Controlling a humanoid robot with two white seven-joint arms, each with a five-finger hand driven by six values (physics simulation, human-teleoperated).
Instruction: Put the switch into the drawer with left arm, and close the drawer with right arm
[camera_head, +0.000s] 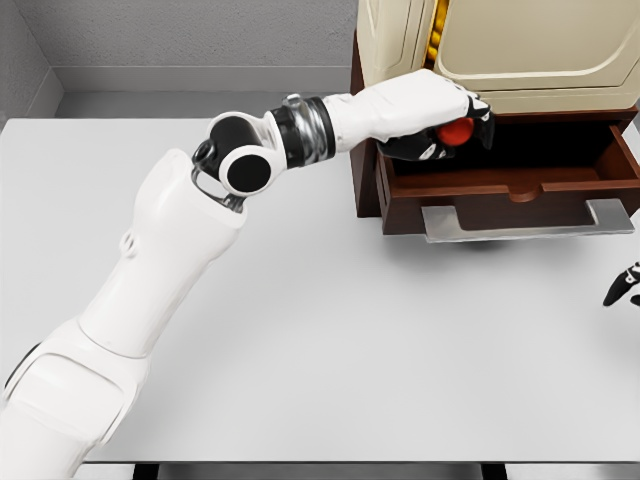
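One red switch (457, 131) sits clasped in the left robot hand (445, 125) over the open drawer (505, 185).

Red switch (456, 131); dark brown drawer (510, 185), grey handle (525, 220); white table (330, 340); cream cabinet (500, 45).

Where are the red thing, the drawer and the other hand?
Red thing (457, 131), head view: its red surface showing between the left hand's fingers.
Drawer (510, 189), head view: its brown front panel.
Right hand (622, 287), head view: dark fingers at the right edge.
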